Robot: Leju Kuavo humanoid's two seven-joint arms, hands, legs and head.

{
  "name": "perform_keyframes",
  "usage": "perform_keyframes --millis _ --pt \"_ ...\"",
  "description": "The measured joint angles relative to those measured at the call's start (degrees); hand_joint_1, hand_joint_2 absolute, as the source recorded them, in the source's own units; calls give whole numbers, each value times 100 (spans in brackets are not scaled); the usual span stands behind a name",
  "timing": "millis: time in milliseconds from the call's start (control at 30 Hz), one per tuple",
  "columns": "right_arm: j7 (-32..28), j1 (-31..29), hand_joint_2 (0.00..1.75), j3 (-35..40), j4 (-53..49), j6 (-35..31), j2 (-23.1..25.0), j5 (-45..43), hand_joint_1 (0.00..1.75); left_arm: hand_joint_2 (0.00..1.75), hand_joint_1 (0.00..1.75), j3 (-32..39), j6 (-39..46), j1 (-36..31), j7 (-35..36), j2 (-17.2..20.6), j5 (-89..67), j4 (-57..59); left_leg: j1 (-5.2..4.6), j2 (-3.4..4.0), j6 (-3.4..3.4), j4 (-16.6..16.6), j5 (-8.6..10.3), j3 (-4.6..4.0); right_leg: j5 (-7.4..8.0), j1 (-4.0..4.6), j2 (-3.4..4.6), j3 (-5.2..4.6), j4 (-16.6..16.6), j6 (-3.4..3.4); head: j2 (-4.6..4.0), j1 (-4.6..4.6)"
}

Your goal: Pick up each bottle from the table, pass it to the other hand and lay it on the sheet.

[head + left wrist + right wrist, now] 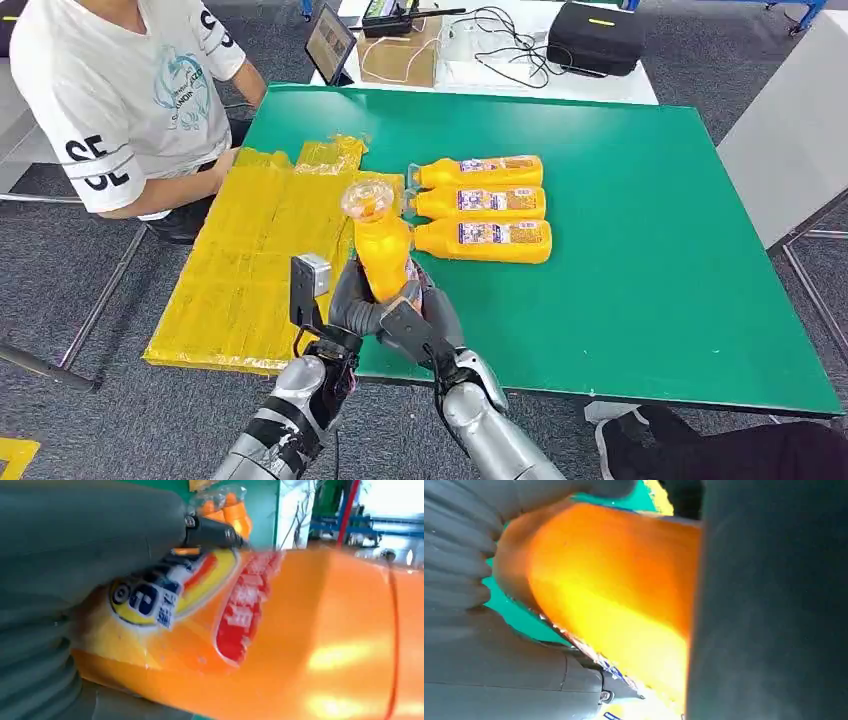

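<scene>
An orange juice bottle with a clear cap stands nearly upright above the table's near edge, gripped at its base by my left hand. My left hand wraps it from the left, my right hand is open at the right. The left wrist view shows the bottle's label close up; the right wrist view shows the bottle's orange body between grey fingers. Three more orange bottles lie side by side on the green table. The yellow sheet covers the table's left part.
A person in a white T-shirt sits at the table's far left corner, forearm by the sheet. Behind the green table a white table holds a cardboard box, a tablet, cables and a black case.
</scene>
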Motion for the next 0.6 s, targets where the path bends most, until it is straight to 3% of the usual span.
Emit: perform_keyframes --millis 300,533,600 --pt "-17 -124 175 -4 85 -129 -9 -137 0 175 175 7 143 -9 -94 61 -63 0 1 0 0 0 0 0 0 1 0 -1 0 0 0 0" --pt "-125 -69 175 -244 -419 -258 -159 -409 0 175 175 168 2178 -302 -433 493 -2005 114 1 8 0 0 3 2 1 1 1 -4 1 -1 0 0" --pt "-125 -45 175 -312 -596 -247 -216 -415 0 175 175 282 2402 -415 -435 653 -2379 175 1 5 1 0 5 2 1 2 1 -3 1 -1 0 0"
